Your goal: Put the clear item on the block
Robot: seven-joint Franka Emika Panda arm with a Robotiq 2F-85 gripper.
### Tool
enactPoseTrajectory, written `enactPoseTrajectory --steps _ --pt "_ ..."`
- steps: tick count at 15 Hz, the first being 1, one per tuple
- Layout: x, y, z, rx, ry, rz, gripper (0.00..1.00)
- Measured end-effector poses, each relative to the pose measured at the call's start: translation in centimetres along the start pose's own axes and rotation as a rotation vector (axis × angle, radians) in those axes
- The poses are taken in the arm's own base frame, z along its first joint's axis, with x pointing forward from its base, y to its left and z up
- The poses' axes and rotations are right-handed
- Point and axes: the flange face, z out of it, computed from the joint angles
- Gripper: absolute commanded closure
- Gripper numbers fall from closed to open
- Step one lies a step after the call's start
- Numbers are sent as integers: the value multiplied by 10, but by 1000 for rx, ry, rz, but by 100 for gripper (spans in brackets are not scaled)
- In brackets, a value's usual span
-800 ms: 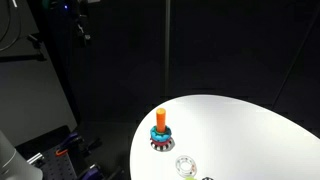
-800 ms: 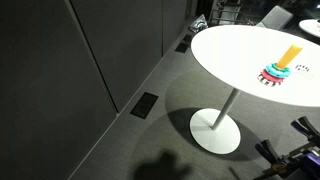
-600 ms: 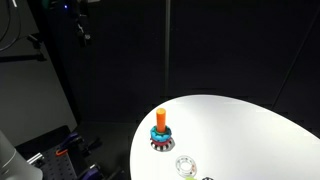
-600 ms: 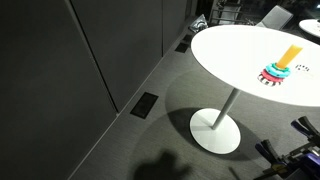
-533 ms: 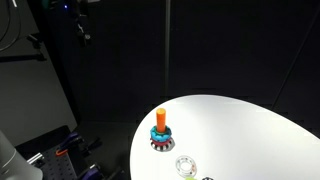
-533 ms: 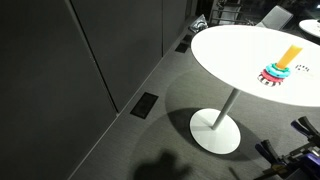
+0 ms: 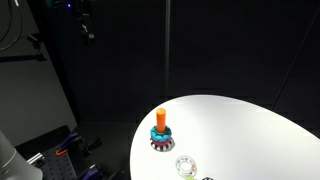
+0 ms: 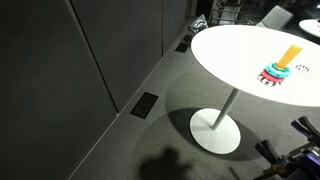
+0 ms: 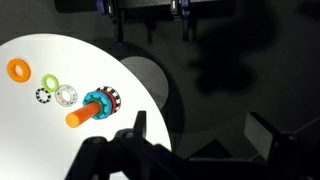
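White table (image 9: 30,130) carries it all. In our wrist view the clear item (image 9: 66,95) lies flat just left of the block (image 9: 95,107), near its toothed base but apart. Both sit well left of the hand (image 9: 195,138), which hangs high above, fingers spread, holding nothing. We'd head left and down. The dark fingers blur into the floor, so that's our best read.

A round white table (image 8: 230,45) occupies the upper right of the frame, on a single column with a white disc foot (image 8: 215,131). The floor (image 8: 110,150) is grey carpet with a dark rectangular floor plate (image 8: 144,105) at frame centre. Dark grey wall panels (image 8: 60,50) fill the left side.
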Motion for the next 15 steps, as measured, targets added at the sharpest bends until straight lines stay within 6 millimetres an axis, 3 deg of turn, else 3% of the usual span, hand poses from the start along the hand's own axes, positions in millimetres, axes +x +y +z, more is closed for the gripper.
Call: enactPoseTrajectory --steps 4,7,15 --pt "10 34 -5 82 47 81 0" --pt "13 61 5 148 71 162 0" --pt "17 112 76 174 94 314 0"
